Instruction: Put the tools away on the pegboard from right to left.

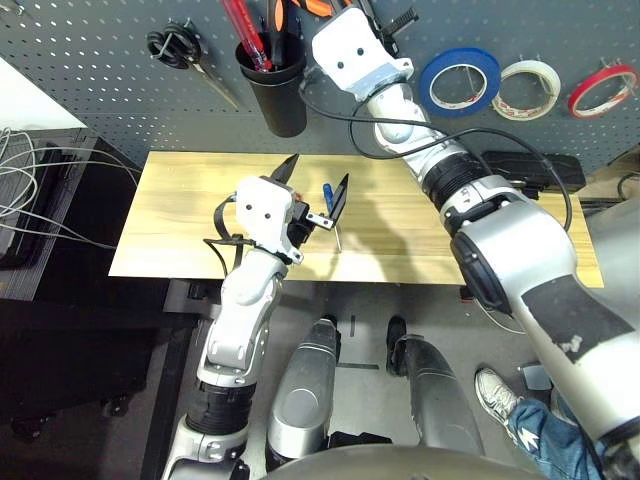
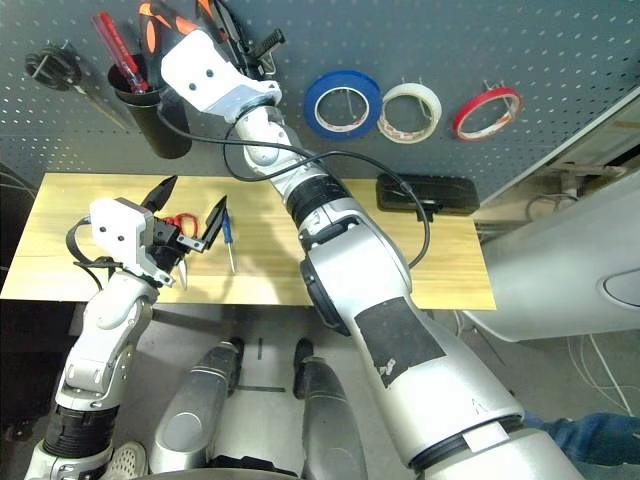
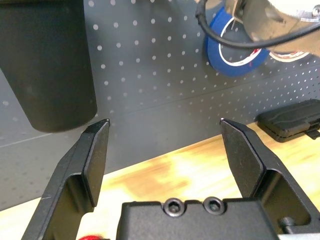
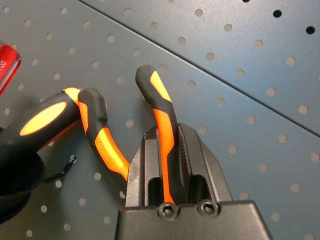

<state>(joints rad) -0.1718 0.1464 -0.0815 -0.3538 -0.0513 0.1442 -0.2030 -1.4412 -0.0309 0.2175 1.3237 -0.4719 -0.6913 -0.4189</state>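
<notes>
Only the digits "00" can be read, on a red handle (image 4: pixel 7 65) by the pegboard (image 4: pixel 240 75)

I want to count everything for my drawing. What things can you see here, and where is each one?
pegboard: 1, dark grey, behind table
table: 1, light wood
blue tape ring: 1, on pegboard
white tape ring: 1, on pegboard
red tape ring: 1, on pegboard
cup: 1, black, on pegboard
red-handled tool: 1, in cup
black-handled scissors: 1, on pegboard
pliers: 1, orange-and-black, at pegboard
blue-handled screwdriver: 1, on table
red-handled scissors: 1, on table
case: 1, black, on table
person's shoe: 1, white, on floor
left gripper: black, open, above table
right gripper: black, shut on pliers
</notes>
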